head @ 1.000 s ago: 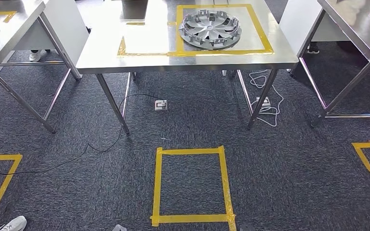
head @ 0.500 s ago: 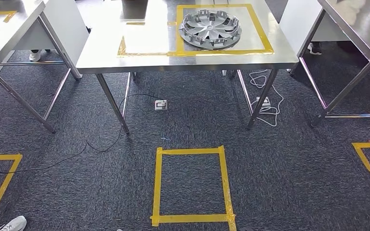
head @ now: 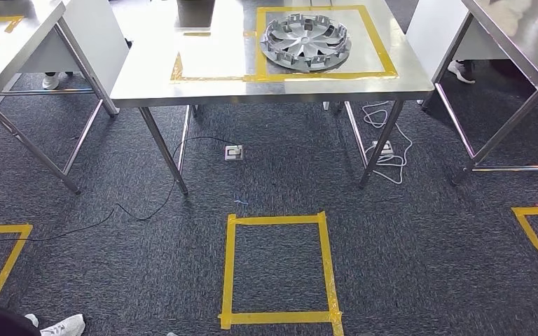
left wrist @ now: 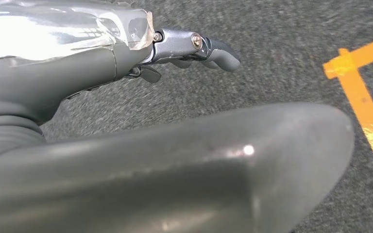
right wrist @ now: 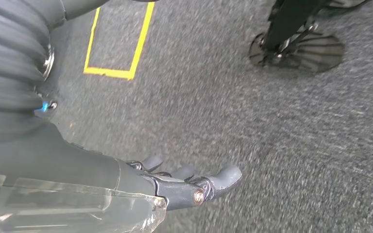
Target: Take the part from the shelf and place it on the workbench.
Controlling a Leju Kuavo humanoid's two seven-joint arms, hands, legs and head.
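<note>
The part, a silver wheel cover [head: 306,42], lies flat on the steel workbench [head: 203,85] inside a yellow tape rectangle, in the far middle of the head view. My left hand [left wrist: 189,48] hangs over dark carpet with its fingers stretched out and nothing in it; its thick grey thumb [left wrist: 199,165] crosses the near part of the left wrist view. My right hand [right wrist: 184,184] also hangs above the carpet, fingers loosely extended and empty.
Steel tables stand at the left [head: 0,49] and right [head: 518,42] of the workbench. A yellow tape square [head: 280,269] marks the carpet in front. A black cable [head: 147,206], a floor socket [head: 234,152] and a person's shoe [head: 63,325] lie nearby.
The person's white shoe at the lower left has stepped to the right and a dark shape has come in at that corner. The black cable has shifted slightly. The part has not moved.
</note>
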